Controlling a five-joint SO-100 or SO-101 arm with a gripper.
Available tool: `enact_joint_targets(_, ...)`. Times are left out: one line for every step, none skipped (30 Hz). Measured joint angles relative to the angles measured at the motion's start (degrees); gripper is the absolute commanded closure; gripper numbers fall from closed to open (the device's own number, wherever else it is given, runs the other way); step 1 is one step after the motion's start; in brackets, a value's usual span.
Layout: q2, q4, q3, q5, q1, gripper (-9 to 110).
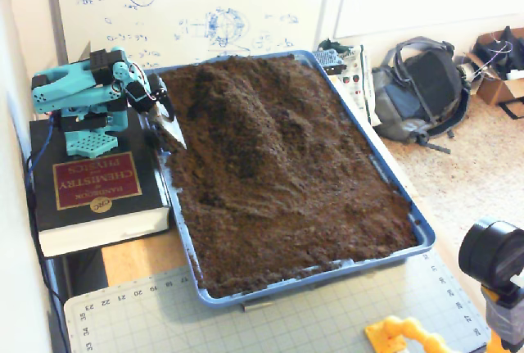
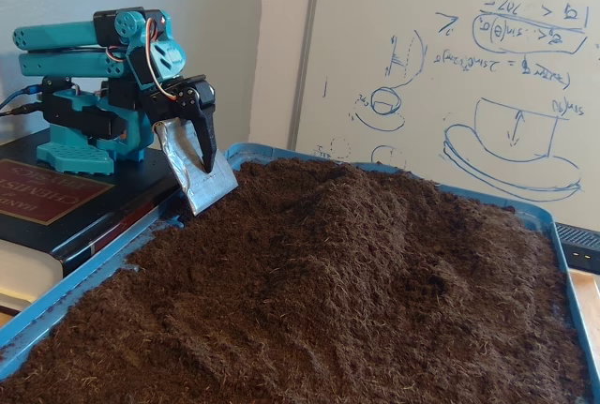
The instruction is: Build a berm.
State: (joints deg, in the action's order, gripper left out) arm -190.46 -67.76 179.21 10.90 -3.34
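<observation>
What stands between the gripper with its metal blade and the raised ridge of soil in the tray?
Nothing visible does. The gripper hangs over the tray's far left corner in the low fixed view, the blade just above the soil. Only lower loose soil lies between it and the berm.
</observation>
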Motion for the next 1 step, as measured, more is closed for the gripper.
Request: enact_joint_targets(0.0,0.0,0.0,0.0,0.0,101)
